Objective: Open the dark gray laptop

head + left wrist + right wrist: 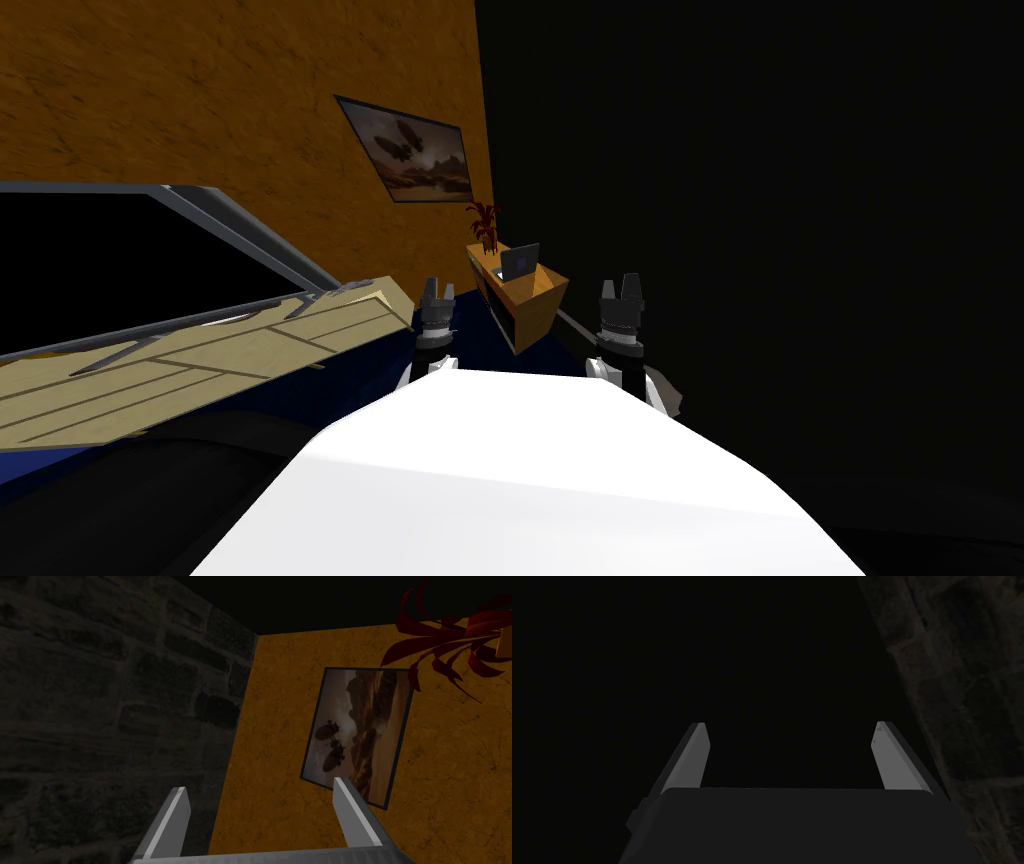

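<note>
My left gripper (436, 288) and right gripper (622, 283) hang just above my chest, both with fingers spread wide and nothing between them. Ahead, between the two and well apart from both, the dark grey laptop (520, 262) sits on an orange desk (535, 300), its lid seemingly raised. A pale planked surface (200, 360) edges my left, and a black area lies to my right. My left wrist view catches a red plant (465, 646) beside a framed picture (357, 736).

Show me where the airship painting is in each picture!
Head view: painting on the orange wall, upper middle.
Left wrist view: painting just beyond the open left pincer.
Right wrist view: dark brick wall instead.
Shared landmark: red plant beside the painting.
</note>
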`<state>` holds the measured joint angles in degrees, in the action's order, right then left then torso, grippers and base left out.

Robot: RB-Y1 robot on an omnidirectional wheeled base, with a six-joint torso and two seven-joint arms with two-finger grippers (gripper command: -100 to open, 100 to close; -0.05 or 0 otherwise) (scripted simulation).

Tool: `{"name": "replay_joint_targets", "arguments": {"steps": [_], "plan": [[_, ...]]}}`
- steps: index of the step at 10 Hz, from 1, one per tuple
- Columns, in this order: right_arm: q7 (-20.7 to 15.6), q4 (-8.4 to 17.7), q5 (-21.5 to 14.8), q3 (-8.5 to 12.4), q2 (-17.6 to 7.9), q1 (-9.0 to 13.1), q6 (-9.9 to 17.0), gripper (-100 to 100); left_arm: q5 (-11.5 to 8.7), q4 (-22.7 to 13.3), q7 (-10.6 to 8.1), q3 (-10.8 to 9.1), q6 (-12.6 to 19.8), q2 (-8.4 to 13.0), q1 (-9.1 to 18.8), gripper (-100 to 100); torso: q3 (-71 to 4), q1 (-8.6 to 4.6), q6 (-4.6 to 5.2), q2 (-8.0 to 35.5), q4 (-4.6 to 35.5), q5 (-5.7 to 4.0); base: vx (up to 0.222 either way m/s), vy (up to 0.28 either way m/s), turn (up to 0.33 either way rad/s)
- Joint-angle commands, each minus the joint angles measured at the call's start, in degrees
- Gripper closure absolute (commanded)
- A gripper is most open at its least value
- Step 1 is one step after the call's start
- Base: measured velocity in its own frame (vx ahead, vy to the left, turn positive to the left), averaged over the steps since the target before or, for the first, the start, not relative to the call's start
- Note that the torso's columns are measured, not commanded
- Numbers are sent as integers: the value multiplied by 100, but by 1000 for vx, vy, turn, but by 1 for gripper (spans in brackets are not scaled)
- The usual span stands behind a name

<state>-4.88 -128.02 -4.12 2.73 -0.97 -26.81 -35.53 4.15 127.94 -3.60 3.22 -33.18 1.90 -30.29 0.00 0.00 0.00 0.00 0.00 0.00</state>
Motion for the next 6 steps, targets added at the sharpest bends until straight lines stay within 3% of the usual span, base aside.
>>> {"name": "replay_joint_targets", "arguments": {"steps": [1, 6], "plan": [[0, 0, 0, 0, 0, 0, 0, 0, 0, 0, 0, 0, 0, 0, 0, 0, -467, 0, 0, 232, 235, 0, 0, 0, 0], [0, -1, 0, 0, 0, 0, 0, 0, 0, 1, 0, 0, 0, 0, 0, 0, -4536, 0, 0, 2269, 2268, 0, 0, 0, 0]]}}
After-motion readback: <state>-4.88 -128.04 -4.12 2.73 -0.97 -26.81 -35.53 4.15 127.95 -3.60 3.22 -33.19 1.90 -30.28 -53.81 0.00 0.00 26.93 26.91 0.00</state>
